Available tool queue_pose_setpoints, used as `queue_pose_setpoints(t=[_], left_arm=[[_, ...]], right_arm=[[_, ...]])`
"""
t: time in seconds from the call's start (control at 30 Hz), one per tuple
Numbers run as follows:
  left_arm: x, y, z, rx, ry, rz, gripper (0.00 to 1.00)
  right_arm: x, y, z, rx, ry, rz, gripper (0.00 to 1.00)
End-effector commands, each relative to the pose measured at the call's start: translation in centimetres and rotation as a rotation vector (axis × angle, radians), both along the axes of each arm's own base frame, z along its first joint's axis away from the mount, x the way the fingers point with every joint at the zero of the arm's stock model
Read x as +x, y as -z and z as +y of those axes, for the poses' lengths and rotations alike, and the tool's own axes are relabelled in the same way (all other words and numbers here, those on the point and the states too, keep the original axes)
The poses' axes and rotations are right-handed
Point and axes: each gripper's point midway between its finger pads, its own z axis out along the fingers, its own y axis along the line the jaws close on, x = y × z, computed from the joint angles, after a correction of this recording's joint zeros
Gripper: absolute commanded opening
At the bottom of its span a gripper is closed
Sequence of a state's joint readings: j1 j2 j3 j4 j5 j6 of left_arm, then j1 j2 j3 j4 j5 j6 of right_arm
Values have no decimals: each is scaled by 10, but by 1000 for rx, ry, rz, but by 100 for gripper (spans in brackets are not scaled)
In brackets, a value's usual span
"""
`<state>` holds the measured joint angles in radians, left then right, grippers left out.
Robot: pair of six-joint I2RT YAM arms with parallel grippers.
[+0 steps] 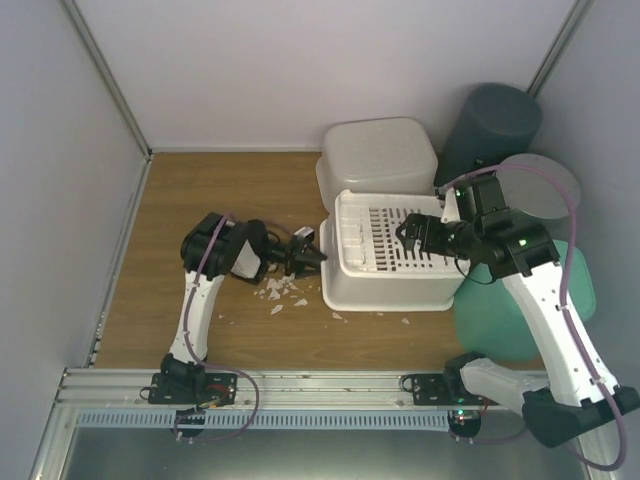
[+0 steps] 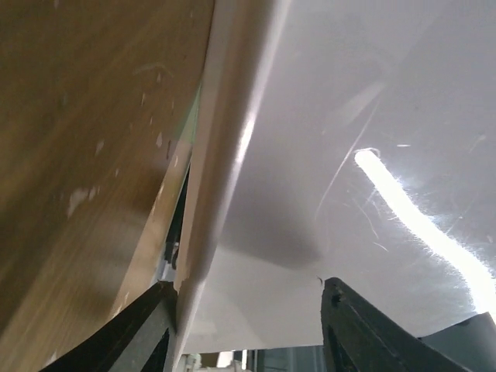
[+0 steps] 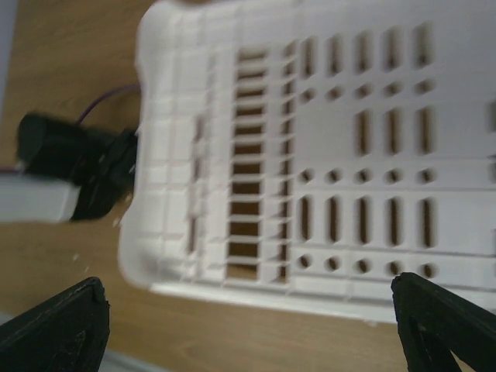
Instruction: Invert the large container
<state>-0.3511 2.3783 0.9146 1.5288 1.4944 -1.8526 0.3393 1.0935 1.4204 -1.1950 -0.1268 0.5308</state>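
The container is white, and its slotted face is turned up on the tabletop. It lies just right of the left end effector and directly under the right end effector.

The left end effector reaches in low from the side. Its fingers are spread apart, with the container's rounded rim running up between them. The rim passes close by the left finger (whether it touches is hard to tell), and a clear gap shows on the other side.

The right end effector hangs above the slotted face with its jaws spread wide and nothing between them. In the right wrist view both fingertips stand off the plastic, and wood shows through the slots. In that view the left end effector sits against the container's far edge.

Small white chips lie on the tabletop just below the left end effector. Behind the right end effector stands a second white tub. To its right are a dark bin, a grey disc and a green tub.
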Motion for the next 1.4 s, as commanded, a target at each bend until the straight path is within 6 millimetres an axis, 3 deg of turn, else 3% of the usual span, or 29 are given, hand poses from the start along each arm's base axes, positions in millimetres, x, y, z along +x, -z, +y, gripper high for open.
queue_pose_setpoints(t=[0.0, 0.23, 0.43, 0.63, 0.8, 0.87, 0.9, 0.97, 1.07, 1.13, 1.37], left_arm=[[6, -13, -8, -66, 33, -154, 53], [31, -17, -12, -80, 24, -194, 65], [29, -21, 4, -65, 17, -202, 98], [21, -20, 31, -35, -28, -141, 99], [19, -23, 51, -6, -73, -47, 99], [25, -9, 55, 48, -124, -12, 99], [38, 10, 56, 198, -162, -98, 99], [43, 17, 48, 275, -82, -257, 99], [45, 18, 48, 246, -98, -173, 99], [49, 24, 45, 315, -91, -219, 99], [45, 16, 0, 284, -2, -258, 99]], right_arm=[[-20, 3, 42, 133, -190, 20, 98], [-55, 61, 68, 109, -289, 214, 98], [-76, 97, 67, 73, -259, 330, 98], [-85, 142, 51, 3, -159, 418, 100], [-71, 158, 47, -16, -61, 395, 100], [-67, 161, 45, -24, -37, 387, 100], [-66, 162, 45, -27, -32, 386, 100], [-65, 162, 47, -31, -36, 388, 100], [-69, 161, 52, -24, -57, 389, 100], [-72, 166, 57, -15, -57, 395, 100], [-75, 191, 71, -15, 34, 416, 100]])
